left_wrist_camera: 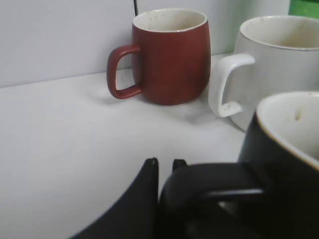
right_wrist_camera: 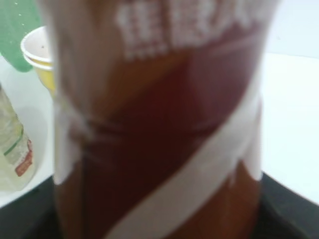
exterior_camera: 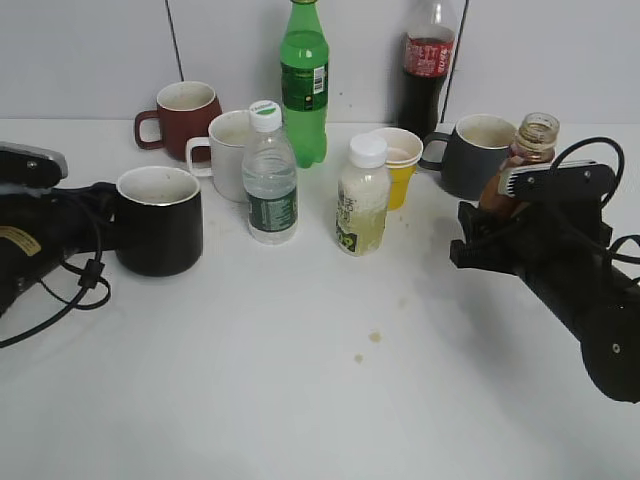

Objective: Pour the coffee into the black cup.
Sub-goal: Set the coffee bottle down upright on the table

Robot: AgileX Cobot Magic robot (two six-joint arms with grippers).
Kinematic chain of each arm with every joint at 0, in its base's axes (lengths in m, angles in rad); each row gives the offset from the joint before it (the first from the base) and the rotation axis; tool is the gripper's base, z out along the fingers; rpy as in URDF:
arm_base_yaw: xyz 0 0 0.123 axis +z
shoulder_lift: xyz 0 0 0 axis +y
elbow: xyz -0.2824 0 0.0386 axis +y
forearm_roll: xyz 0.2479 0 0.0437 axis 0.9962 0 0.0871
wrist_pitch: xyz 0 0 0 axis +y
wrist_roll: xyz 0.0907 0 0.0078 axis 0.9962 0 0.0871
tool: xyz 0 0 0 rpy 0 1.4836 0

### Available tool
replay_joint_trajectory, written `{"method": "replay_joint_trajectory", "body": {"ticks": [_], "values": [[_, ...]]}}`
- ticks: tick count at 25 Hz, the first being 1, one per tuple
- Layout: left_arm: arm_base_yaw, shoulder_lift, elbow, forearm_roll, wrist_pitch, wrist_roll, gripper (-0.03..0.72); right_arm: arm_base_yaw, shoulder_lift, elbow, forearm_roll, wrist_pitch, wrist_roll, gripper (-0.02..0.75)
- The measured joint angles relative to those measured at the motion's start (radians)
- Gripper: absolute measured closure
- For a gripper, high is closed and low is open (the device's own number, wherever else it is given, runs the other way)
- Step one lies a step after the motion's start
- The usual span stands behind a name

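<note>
Near right, the right gripper (exterior_camera: 490, 235) has its fingers clamped on the coffee (exterior_camera: 522, 165), an uncapped bottle held upright above the white desk (exterior_camera: 300, 380). Near left, the left gripper (left_wrist_camera: 164, 172) has its fingers closed on the handle of the black cup (exterior_camera: 158, 220). Behind stand a water bottle (exterior_camera: 269, 175), white mug (left_wrist_camera: 279, 69), maroon mug (exterior_camera: 183, 118) and grey mug (exterior_camera: 470, 153).

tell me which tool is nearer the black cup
Left. The left tool is at the black cup's handle, closed on it. The right tool is across the table, holding the coffee bottle.
</note>
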Motion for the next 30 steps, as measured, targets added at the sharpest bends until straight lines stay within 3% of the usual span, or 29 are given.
{"method": "replay_joint_trajectory", "body": {"ticks": [9,15,17,22,30], "values": [[0.000,0.118,-0.132,0.000,-0.021,-0.002,0.637,0.000,0.000,0.000,-0.014,-0.003,0.002,0.234],[0.000,0.135,-0.151,-0.011,-0.031,-0.006,0.634,0.000,0.007,0.000,-0.047,-0.005,0.002,0.234],[-0.001,0.135,-0.149,-0.012,-0.037,-0.012,0.611,0.000,0.018,0.000,-0.060,-0.006,0.004,0.234],[-0.002,0.135,-0.112,-0.024,-0.053,-0.025,0.470,0.000,0.059,-0.001,-0.061,-0.006,0.004,0.234],[-0.003,0.105,-0.042,-0.025,-0.073,-0.028,0.435,0.000,0.164,-0.087,-0.053,-0.006,0.005,0.234]]}}
